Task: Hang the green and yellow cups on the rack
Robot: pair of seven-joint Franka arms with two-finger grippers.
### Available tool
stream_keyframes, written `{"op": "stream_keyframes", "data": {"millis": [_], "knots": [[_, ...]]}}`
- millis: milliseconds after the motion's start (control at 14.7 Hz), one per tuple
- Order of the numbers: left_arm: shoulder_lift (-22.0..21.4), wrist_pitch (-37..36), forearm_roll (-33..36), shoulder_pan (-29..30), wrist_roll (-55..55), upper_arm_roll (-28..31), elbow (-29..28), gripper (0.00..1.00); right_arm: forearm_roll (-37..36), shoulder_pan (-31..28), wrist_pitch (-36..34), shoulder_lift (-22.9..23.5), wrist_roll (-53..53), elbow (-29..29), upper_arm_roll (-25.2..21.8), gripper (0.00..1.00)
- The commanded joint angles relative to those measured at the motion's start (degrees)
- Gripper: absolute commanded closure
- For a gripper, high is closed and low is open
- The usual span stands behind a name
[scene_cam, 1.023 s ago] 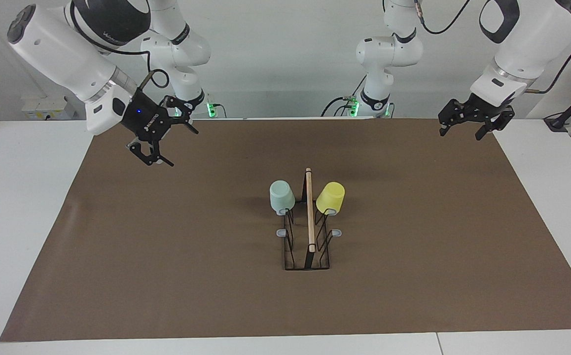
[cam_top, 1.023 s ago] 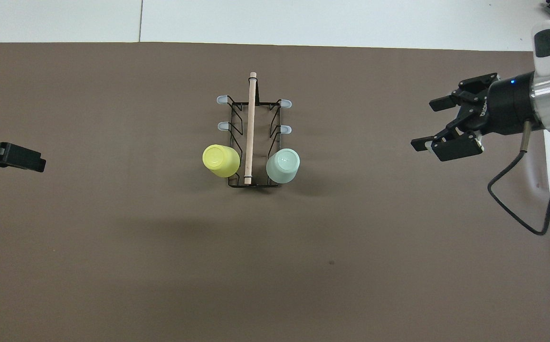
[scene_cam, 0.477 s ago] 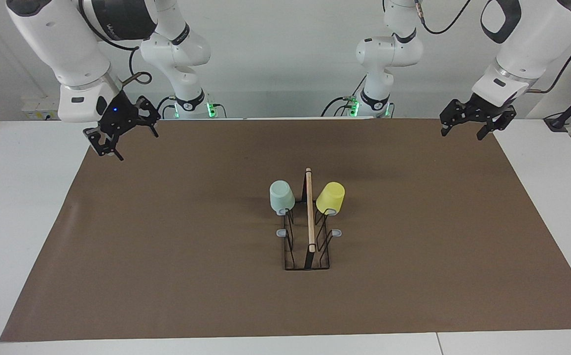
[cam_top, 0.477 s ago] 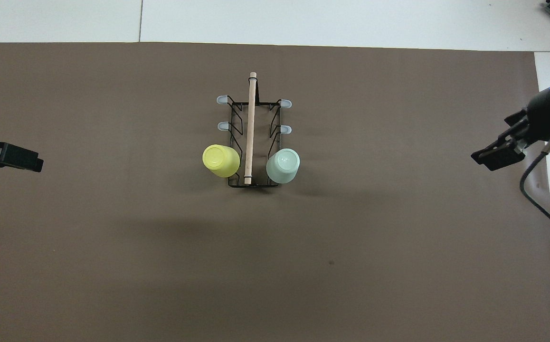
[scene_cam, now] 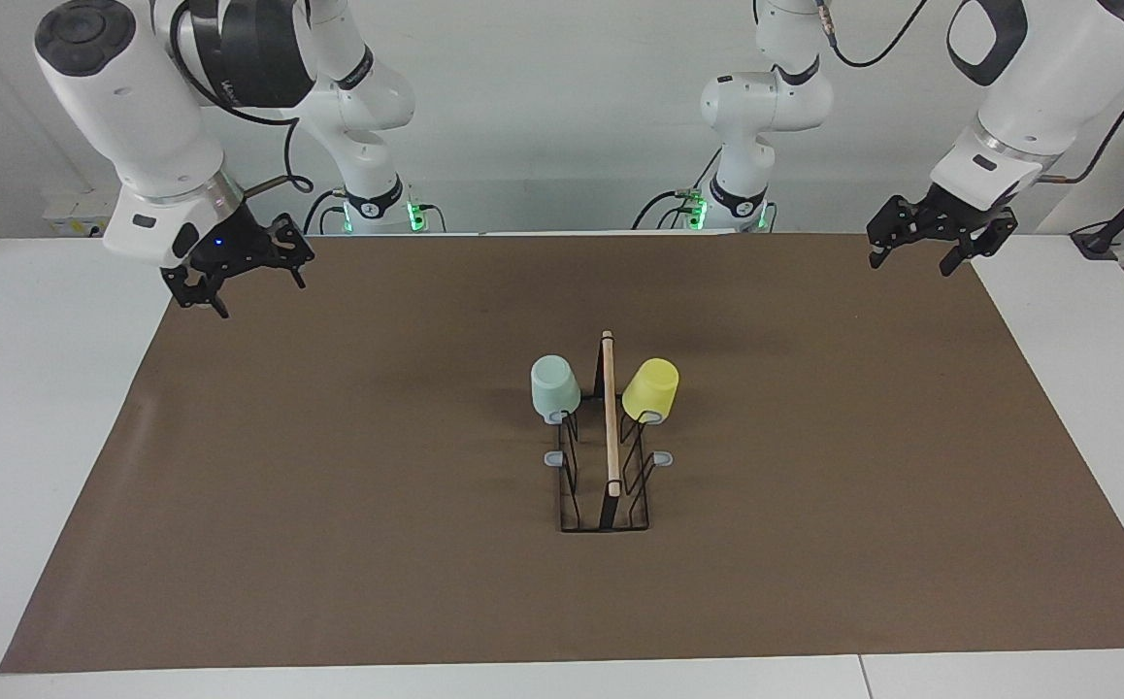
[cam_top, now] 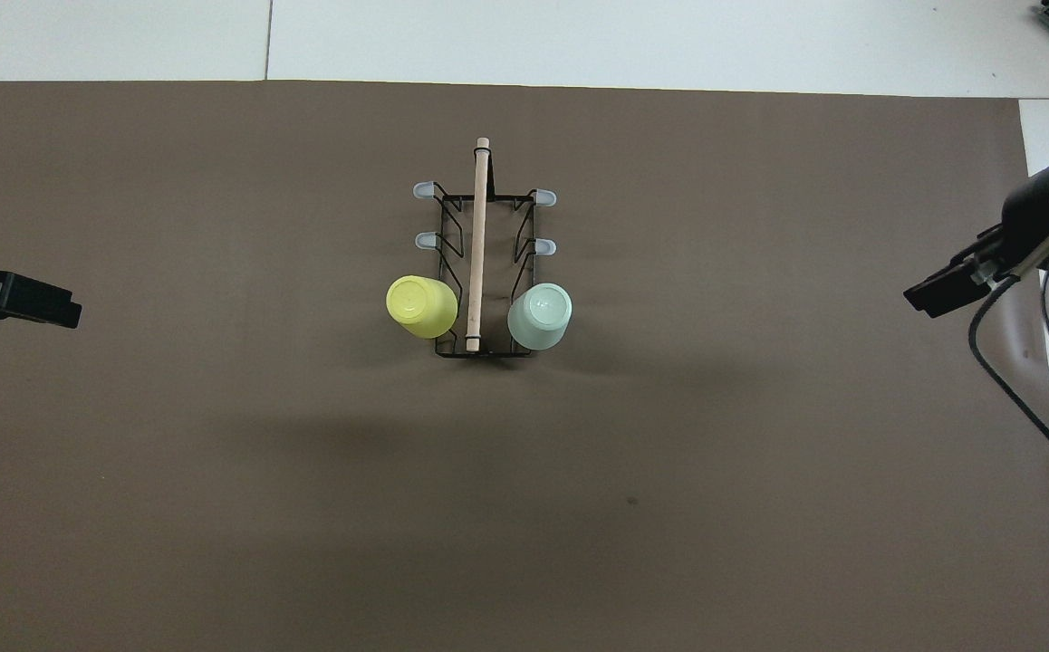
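- facing view: the rack (scene_cam: 605, 456) stands on the brown mat (scene_cam: 329, 485) that covers the middle of the surface (scene_cam: 18, 437), its wooden rod pointing toward the robots.
- facing view: the green cup (scene_cam: 554, 386) sits upside down on the rack's peg nearest the robots, on the side toward the right arm's end; the yellow cup (scene_cam: 650, 388) sits likewise on the matching peg toward the left arm's end. the rod runs between them, and neither cup touches the mat.
- facing view: the right gripper (scene_cam: 237, 277) hangs over the mat's corner, well apart from the rack, jaws wide and holding nothing. the left gripper (scene_cam: 914, 252) hangs over the mat's other corner on the robots' edge, also wide and empty.
- overhead view: the yellow cup (cam_top: 421, 306) and green cup (cam_top: 540, 316) flank the rod at the rack's (cam_top: 484, 272) end nearest the robots. four grey pegs farther along stand bare.
- overhead view: only the tip of the left gripper (cam_top: 22, 299) shows at the edge, and the whole right gripper (cam_top: 950, 290) at the other edge, both well clear of the rack.
- step in hand: both cups look hung, so the task seems done and the left arm is parked, while the right arm is still moving.
- next move: likely nothing more than holding clear; any fresh reach would risk knocking a cup off its peg.
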Motion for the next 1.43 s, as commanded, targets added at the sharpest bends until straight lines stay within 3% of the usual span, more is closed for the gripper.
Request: {"op": "stream_keyframes", "data": {"millis": [0, 136, 409, 682, 818, 1091, 1364], "knots": [[-0.4, -0.5, 0.8, 0.0, 0.1, 0.1, -0.1, 0.0, 3.6, 0.2, -3.1, -1.7, 14.2, -1.6, 0.5, 0.0], [-0.4, -0.5, 0.8, 0.0, 0.1, 0.1, -0.1, 0.0, 8.0, -1.3, -3.2, -2.6, 15.9, -3.7, 0.4, 0.0], [-0.4, -0.4, 0.8, 0.1, 0.1, 0.1, -0.1, 0.0, 7.9, -2.5, -3.2, -3.2, 14.8, -4.2, 0.0, 0.0], [-0.4, -0.5, 0.8, 0.0, 0.1, 0.1, -0.1, 0.0, 2.3, -1.6, -2.2, -3.2, 17.3, -3.5, 0.0, 0.0], [-0.4, -0.5, 0.8, -0.1, 0.1, 0.1, -0.1, 0.0, -0.2, -1.4, -0.5, -2.9, 23.9, -2.8, 0.6, 0.0], [-0.4, -0.5, 0.8, -0.1, 0.1, 0.1, -0.1, 0.0, -0.7, 2.0, 0.8, -2.9, 31.3, -2.8, 0.7, 0.0], [-0.4, -0.5, 0.8, -0.1, 0.1, 0.1, -0.1, 0.0, -0.3, 3.0, -0.3, -2.4, 32.0, -0.3, 0.5, 0.0]]}}
